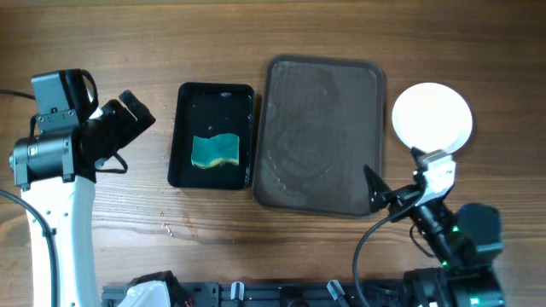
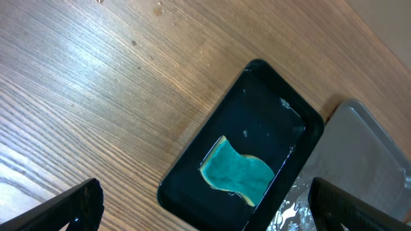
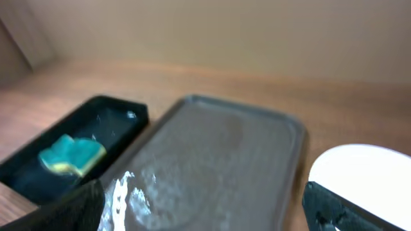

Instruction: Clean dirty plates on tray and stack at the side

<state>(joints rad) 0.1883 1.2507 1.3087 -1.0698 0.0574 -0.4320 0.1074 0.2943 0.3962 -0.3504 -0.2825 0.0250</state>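
The dark brown tray (image 1: 322,136) lies mid-table with nothing on it; its floor looks wet. It also shows in the right wrist view (image 3: 212,160) and at the edge of the left wrist view (image 2: 366,160). A plain white plate stack (image 1: 432,117) sits on the table right of the tray; how many plates it holds I cannot tell. It also shows in the right wrist view (image 3: 359,173). My left gripper (image 1: 136,111) is open and empty, left of the black tray. My right gripper (image 1: 394,189) is open and empty by the tray's near right corner, below the plates.
A smaller black tray (image 1: 213,136) left of the brown tray holds water and a teal and yellow sponge (image 1: 215,151), also in the left wrist view (image 2: 236,172). Bare wood table lies around.
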